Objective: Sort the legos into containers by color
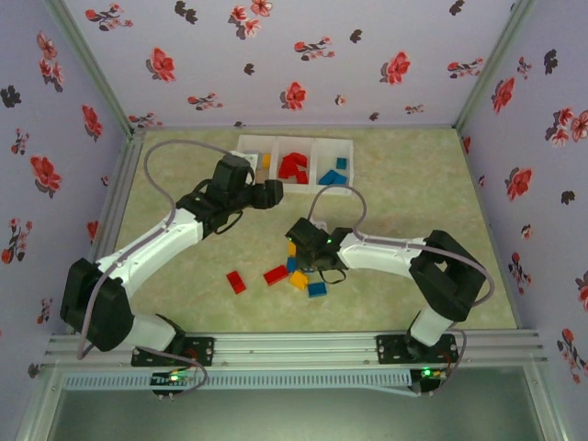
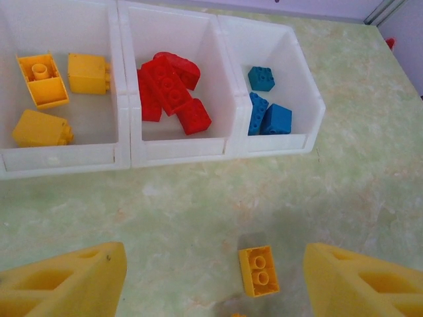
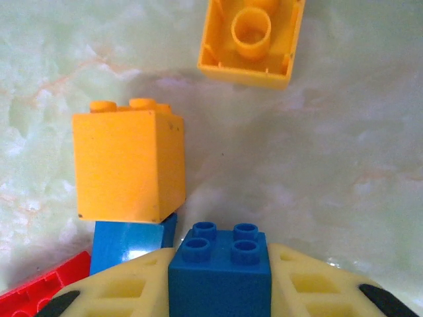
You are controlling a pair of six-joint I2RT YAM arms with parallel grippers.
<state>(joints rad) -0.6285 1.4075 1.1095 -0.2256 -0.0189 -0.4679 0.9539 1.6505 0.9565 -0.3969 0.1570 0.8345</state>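
On the green bench point(image 1: 413, 184) we see the far containers point(image 2: 125, 153) holding yellow legos point(image 2: 86, 72) left, red middle, blue right. Our right fingers point(image 3: 310, 281) clamp a blue lego point(image 3: 219, 274) at the centre pile point(image 1: 299, 273); our left fingers point(image 2: 73, 281) stand wide.

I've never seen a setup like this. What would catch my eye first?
The row of white bins at the table's far side is already colour-sorted: yellow bricks left, red bricks middle, blue bricks right. Nearer the arms, the right arm's jaws are shut on a four-stud blue brick amid a small scatter of loose bricks. Red-flowered wallpaper surrounds everything.
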